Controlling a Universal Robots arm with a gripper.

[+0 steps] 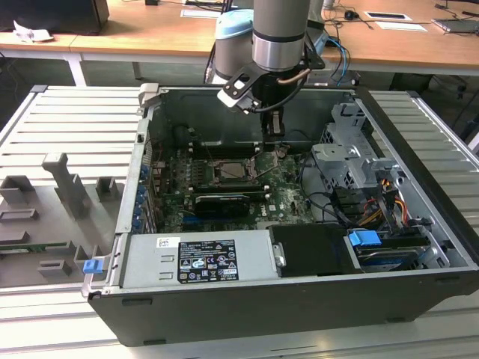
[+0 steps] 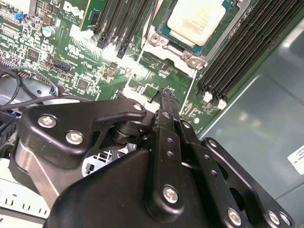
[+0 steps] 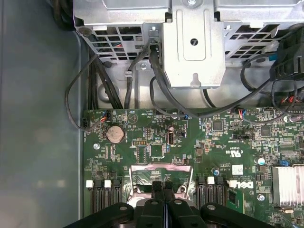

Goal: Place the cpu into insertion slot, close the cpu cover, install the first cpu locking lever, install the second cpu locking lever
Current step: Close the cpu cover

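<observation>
Note the gripper (image 2: 165, 93) with its black fingers pressed together, pinching nothing. Locate the cpu (image 2: 194, 21) seated, pale top up, in the insertion slot (image 1: 234, 170); treat the silver frame at its edge as the cpu cover (image 2: 157, 42), swung open, sticking out from the slot over the board.

Read the key relation in the exterior view: gripper poised over the green motherboard (image 3: 102, 159), just beside the slot's rim; slot toward the exterior view's left and nearer the camera; no contact with cpu or cover apparent.

In the second wrist view, place the cpu ahead of the fingertips, across a narrow strip of board, between two banks of long black memory slots (image 2: 237, 52); fingers pointing down, close above the board.
</observation>
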